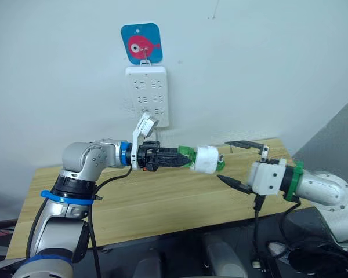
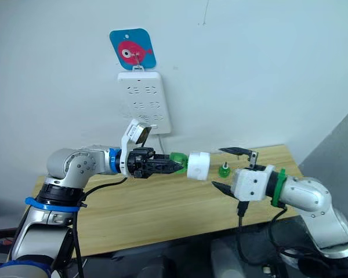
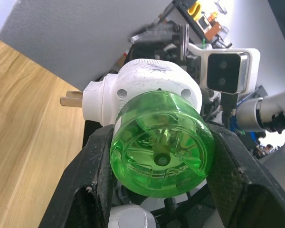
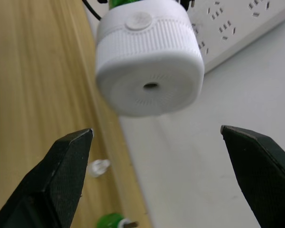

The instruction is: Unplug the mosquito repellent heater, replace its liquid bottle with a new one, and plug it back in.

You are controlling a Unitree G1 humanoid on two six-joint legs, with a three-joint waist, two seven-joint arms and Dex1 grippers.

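Left arm: you are seeing it reaching from the lower left toward the centre of the head view, forearm level, its left gripper pointing right. Its two black fingers are closing on the green liquid bottle, one on each side, pressing the bottle's round wall.

Mosquito repellent heater — one, white, sitting on the far end of that bottle, held in the air at frame centre, above the wooden table and off the power strip. Its metal prongs are sticking out bare to one side.

Right arm: it is coming in from the lower right, forearm angled up and left. The right gripper is standing wide open just right of the heater, one finger above, one below, gripping nothing. From its wrist camera, you are looking straight at the heater's vent hole between the two spread fingertips.

Second green bottle — one, standing on the table, right of centre, near the wall.

Power strip — one, white, hanging on the wall at upper centre, under one blue fish hook plate.
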